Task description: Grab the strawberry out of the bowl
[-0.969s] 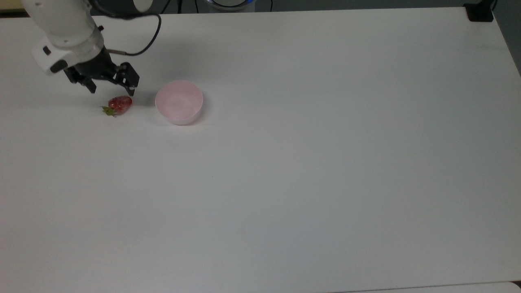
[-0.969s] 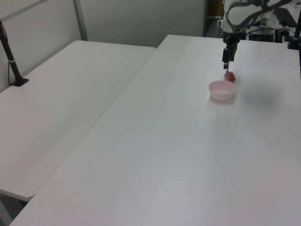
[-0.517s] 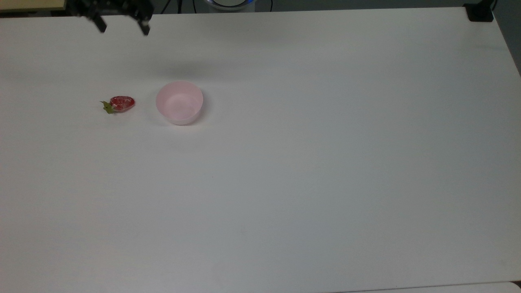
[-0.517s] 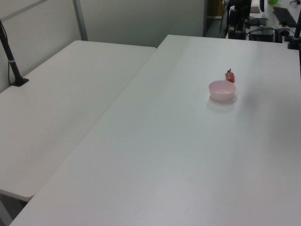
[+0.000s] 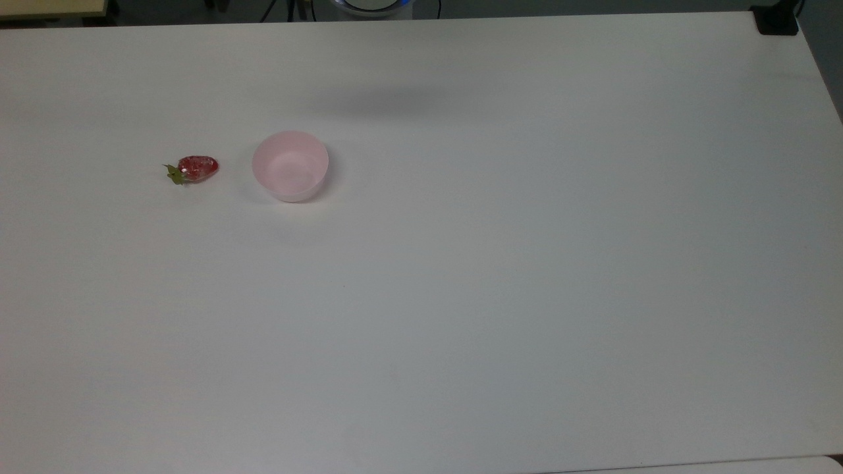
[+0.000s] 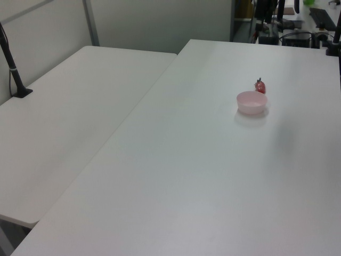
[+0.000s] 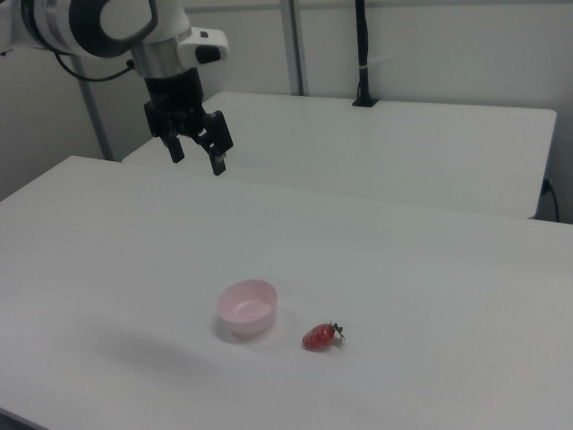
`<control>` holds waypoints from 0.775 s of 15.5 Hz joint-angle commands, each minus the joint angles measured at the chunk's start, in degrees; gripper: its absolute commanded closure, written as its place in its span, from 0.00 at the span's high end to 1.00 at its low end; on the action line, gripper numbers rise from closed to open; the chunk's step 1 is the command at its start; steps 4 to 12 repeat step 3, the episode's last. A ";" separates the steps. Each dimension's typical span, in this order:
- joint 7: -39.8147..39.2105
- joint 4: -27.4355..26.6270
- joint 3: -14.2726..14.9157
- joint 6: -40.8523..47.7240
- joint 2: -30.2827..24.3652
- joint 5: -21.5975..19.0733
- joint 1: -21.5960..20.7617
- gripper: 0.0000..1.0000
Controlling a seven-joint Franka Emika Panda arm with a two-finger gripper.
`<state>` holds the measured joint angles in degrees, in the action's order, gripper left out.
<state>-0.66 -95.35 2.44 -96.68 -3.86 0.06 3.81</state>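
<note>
The strawberry [image 5: 195, 168] lies on the white table [image 5: 500, 276], outside the pale pink bowl [image 5: 290, 165] and apart from it, on the top view's left of the bowl. In the left view the strawberry [image 6: 260, 86] rests just behind the bowl [image 6: 252, 102]. In the right view the strawberry [image 7: 320, 337] sits at the right of the bowl [image 7: 247, 308], stem end pointing right. The bowl holds nothing. High above the table in the right view, my gripper [image 7: 198, 154] hangs open with nothing between its fingers, far up and left of the bowl.
A second white table [image 6: 58, 138] stands alongside, with a black post [image 6: 11, 64] on it. A black clamp [image 5: 776, 18] sits at the top view's far right corner. A soft shadow [image 5: 388, 102] falls on the table behind the bowl.
My open gripper rose from just above the strawberry and left the top view. The strawberry tipped slightly after release and then lay still. The bowl has not moved.
</note>
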 commanded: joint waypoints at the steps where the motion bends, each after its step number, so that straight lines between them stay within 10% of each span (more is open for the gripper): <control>1: 0.58 -0.63 0.55 -2.54 0.69 1.70 -1.70 1.00; 12: 0.49 -0.54 0.46 -2.81 0.70 1.87 -1.79 1.00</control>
